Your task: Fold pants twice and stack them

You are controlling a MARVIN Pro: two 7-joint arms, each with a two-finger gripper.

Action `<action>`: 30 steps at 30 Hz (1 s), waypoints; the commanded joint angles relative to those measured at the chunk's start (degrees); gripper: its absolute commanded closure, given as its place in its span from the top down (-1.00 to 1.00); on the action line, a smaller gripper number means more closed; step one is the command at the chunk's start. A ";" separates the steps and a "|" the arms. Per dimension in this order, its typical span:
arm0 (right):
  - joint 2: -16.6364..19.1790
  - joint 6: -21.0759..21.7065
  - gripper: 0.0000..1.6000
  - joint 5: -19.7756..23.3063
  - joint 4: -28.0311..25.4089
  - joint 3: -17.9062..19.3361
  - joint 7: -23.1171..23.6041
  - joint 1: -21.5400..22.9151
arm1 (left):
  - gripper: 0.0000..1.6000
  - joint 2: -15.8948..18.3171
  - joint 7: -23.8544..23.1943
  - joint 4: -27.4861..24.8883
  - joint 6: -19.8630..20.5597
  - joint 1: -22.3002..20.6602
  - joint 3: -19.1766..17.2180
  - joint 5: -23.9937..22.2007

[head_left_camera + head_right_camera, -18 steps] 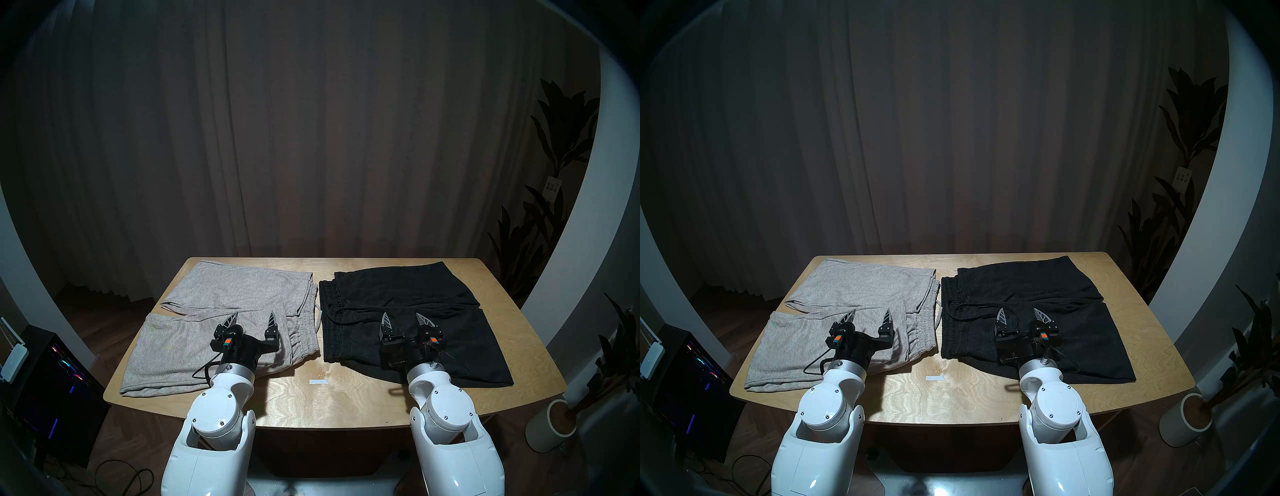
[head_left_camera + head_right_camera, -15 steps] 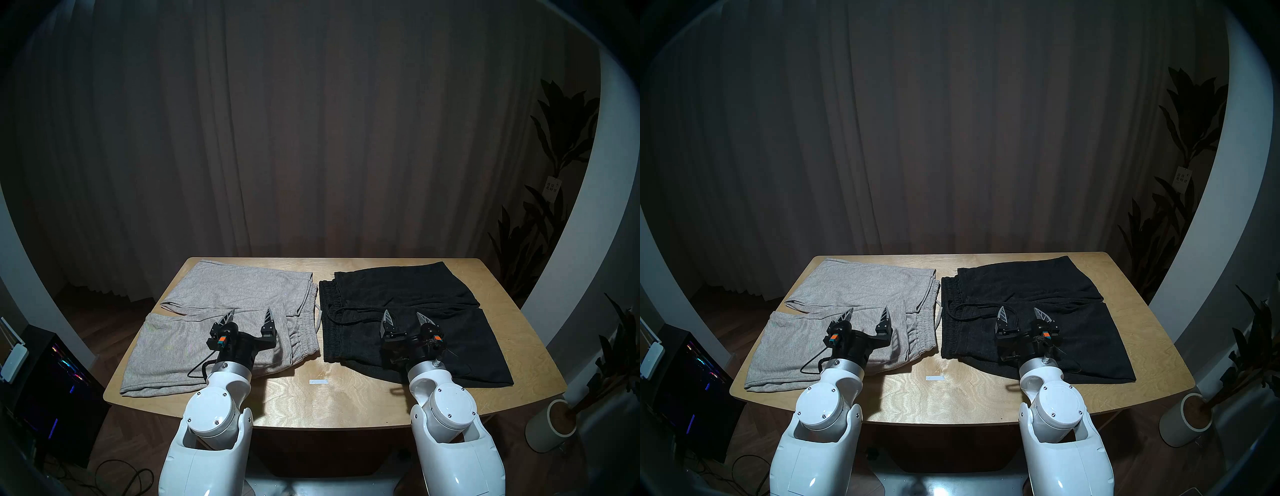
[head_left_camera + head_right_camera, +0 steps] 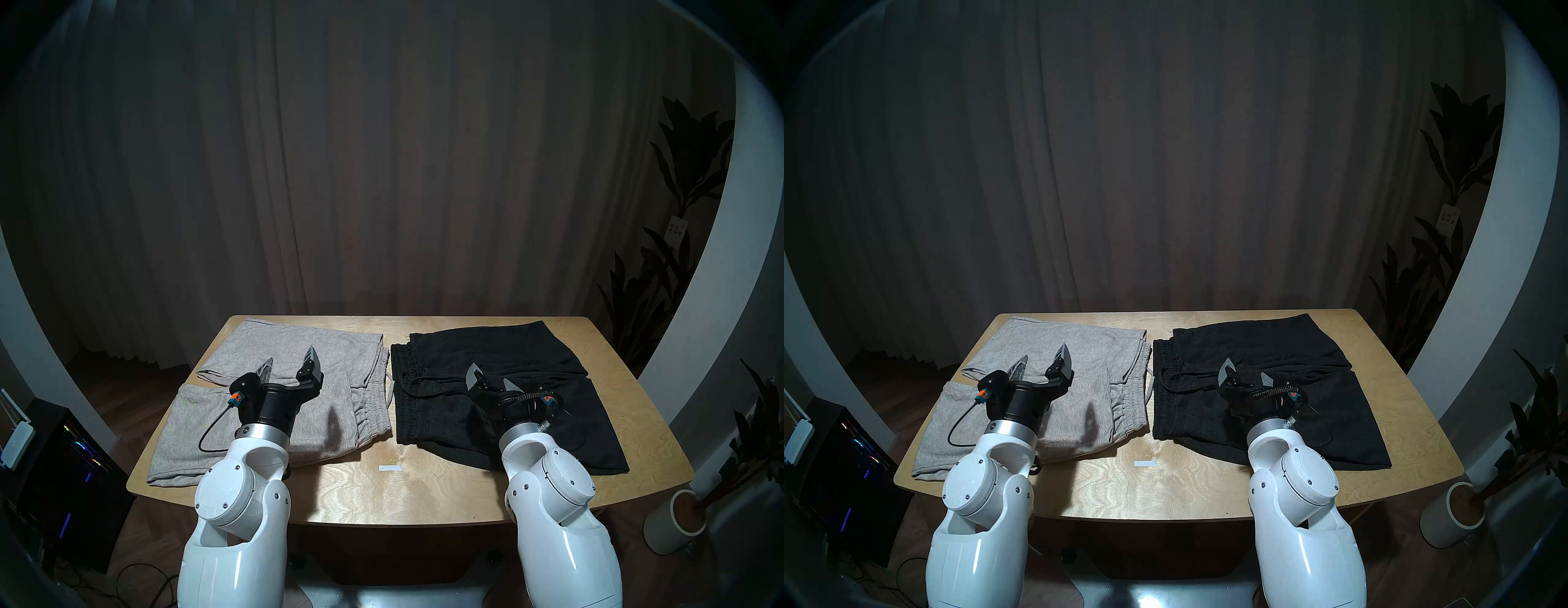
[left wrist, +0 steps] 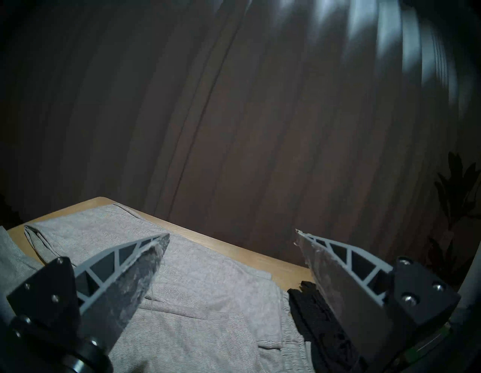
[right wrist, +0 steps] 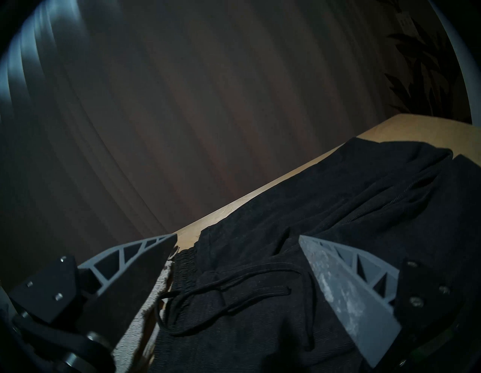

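The light grey pants (image 3: 331, 352) lie spread flat on the left half of the wooden table (image 3: 424, 488), waistband toward the middle. The black pants (image 3: 522, 352) lie on the right half, waistband and black cord (image 5: 234, 286) toward the middle. My left gripper (image 3: 289, 358) is open and empty, hovering above the grey pants (image 4: 208, 273). My right gripper (image 3: 491, 375) is open and empty, hovering above the black pants (image 5: 312, 221) near the cord. Neither gripper touches the cloth.
A small white tape mark (image 3: 390, 468) sits on the bare front middle of the table. A potted plant (image 3: 674, 522) stands on the floor at the right, dark equipment (image 3: 63, 446) at the left, and a curtain behind the table.
Both arms have lifted. The left gripper moved up and to the left; the right wrist turned and rose. Both grippers stayed open.
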 commanded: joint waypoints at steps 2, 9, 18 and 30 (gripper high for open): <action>-0.23 5.88 1.00 10.65 -4.68 -0.22 -2.99 0.58 | 1.00 -1.43 0.12 -4.47 4.06 1.25 -2.56 -8.75; 0.15 12.62 1.00 20.13 -8.65 -1.52 -8.00 0.11 | 1.00 -2.50 -0.21 -8.53 9.29 3.64 -5.06 -15.42; -1.16 20.55 1.00 30.17 -13.30 1.70 -18.55 -0.17 | 1.00 -2.46 -0.24 -12.77 17.45 6.16 -6.63 -21.91; -0.80 27.80 1.00 38.42 -17.70 7.74 -23.49 -2.29 | 1.00 -2.93 0.62 -14.48 24.43 6.65 -6.94 -25.88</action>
